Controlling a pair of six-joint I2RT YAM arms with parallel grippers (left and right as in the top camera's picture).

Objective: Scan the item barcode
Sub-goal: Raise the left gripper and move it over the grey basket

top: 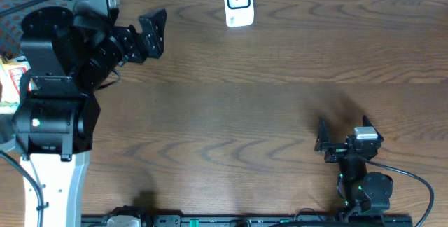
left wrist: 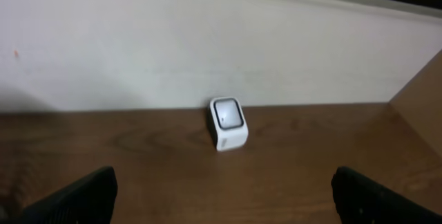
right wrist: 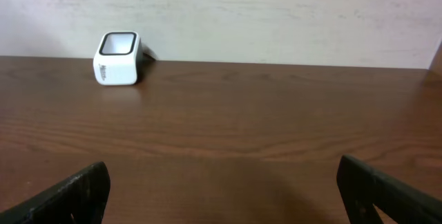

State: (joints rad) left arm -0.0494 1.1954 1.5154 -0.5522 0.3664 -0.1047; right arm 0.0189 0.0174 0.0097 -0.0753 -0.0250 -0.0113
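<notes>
A small white barcode scanner with a dark window stands at the table's far edge, near the middle. It also shows in the left wrist view and the right wrist view. The item is out of view. At the far left my left gripper hovers open, pointing right toward the scanner, with only bare wood between its fingers. My right gripper sits open near the front right, empty, its fingertips low over the table.
Some coloured packaging peeks in at the left edge behind the left arm's base. A white wall runs along the back of the wooden table. A black rail lines the front edge.
</notes>
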